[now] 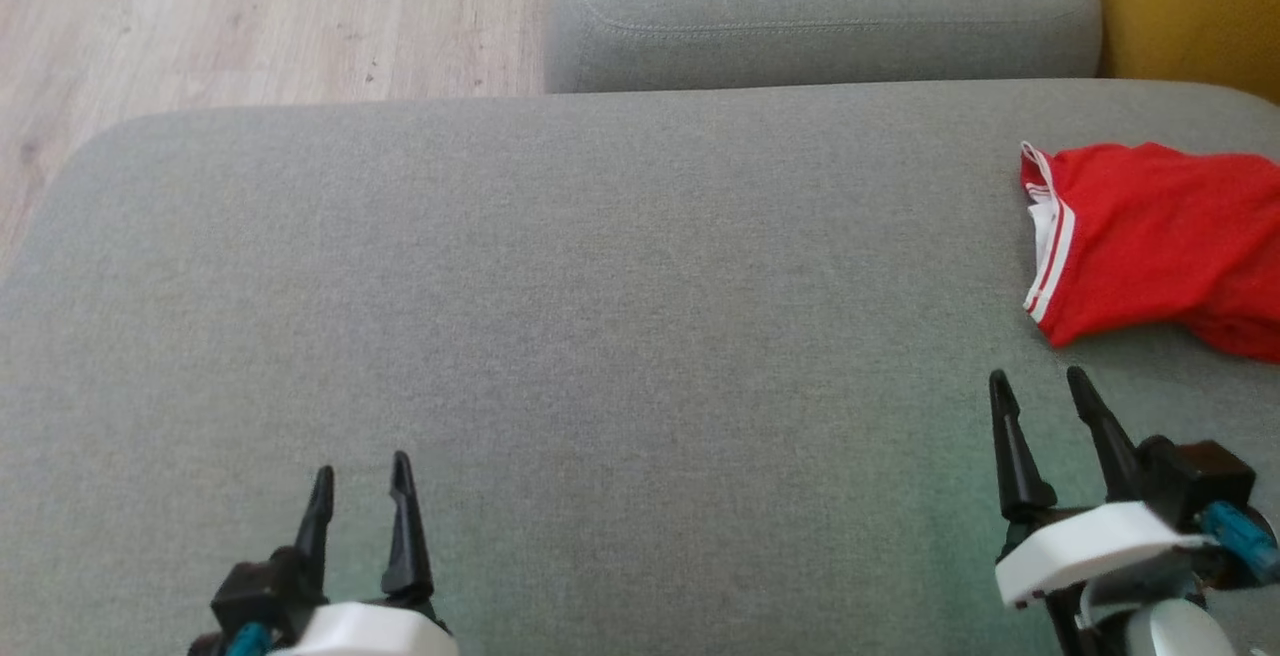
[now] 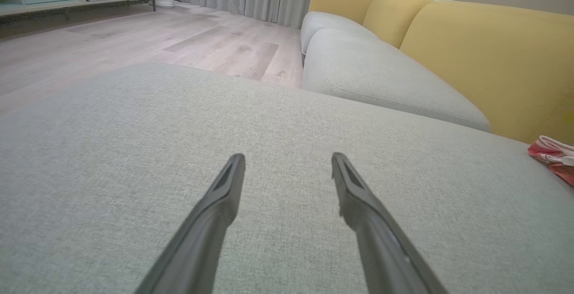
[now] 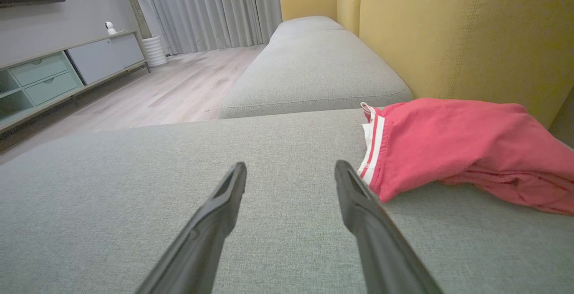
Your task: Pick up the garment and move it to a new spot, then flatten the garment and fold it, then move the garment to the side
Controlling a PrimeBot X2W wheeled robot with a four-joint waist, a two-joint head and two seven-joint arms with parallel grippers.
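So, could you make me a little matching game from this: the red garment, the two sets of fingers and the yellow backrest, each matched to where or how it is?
1. garment
2. left fingers
3. right fingers
4. backrest

A. yellow, top right corner of the head view
B. open, just short of the garment's striped edge
C. red, crumpled, at the right end of the seat cushion
D. open, far from the garment

Pairs: 1-C, 2-D, 3-B, 4-A.
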